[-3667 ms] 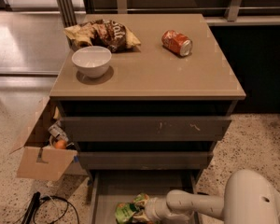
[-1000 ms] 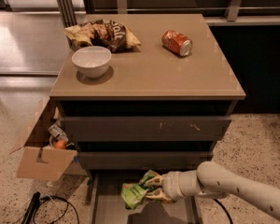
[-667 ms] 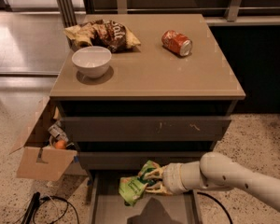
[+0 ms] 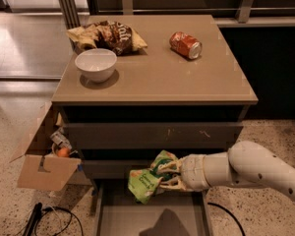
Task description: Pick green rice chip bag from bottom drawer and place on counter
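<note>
Above the bottom drawer (image 4: 137, 219): the tool (image 4: 163, 177) hangs in front of the cabinet, its fingers closed around the green rice chip bag (image 4: 143, 183).
Bag: it is clear of the drawer floor, in front of the lower closed drawer front (image 4: 108, 169), crumpled, with one end hanging free to the left of the fingers.
Counter (image 4: 157, 85): well above the bag; a white bowl (image 4: 95, 64), a brown chip bag (image 4: 108, 35) and an orange can (image 4: 185, 44) lie on it, with bare surface at the front and right.
Risk of slipping: the bag looks glossy and is held at one end, so I think it can slide out during the lift.
Risk of collision: the counter edge seems to stand out over the drawers; a straight rise close to the fronts can catch the bag under it.
Risk at placing: a release too near the bowl or the can may push them.
</note>
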Tool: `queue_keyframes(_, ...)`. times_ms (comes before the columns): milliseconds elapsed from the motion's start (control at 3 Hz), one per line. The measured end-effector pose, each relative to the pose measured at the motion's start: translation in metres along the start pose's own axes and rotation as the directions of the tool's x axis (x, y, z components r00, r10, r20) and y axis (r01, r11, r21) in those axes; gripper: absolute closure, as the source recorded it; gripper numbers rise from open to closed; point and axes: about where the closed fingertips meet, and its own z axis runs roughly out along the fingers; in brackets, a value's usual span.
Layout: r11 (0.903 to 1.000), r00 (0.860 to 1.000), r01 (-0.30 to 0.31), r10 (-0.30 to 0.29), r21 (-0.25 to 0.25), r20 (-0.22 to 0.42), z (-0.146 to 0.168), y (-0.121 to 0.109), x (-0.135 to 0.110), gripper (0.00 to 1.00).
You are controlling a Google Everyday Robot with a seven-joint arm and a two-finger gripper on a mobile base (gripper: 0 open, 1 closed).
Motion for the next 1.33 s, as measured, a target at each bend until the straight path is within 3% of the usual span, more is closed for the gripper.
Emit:
queue_keyframes(333, 0.9983, 0.999, 0.034, -0.033, 0.048, -0.023, -0.052, -0.022, -0.031, 1.0)
queue_keyframes(1000, 0.997, 0.999, 0.039, -0.038, 0.067, -0.018, -0.059, -0.032, -0.041, 1.0)
queue_keyframes(1333, 0.9879, 0.997, 0.073, -0.072, 0.137, -0.01, -0.091, -0.062, -0.077, 1.0)
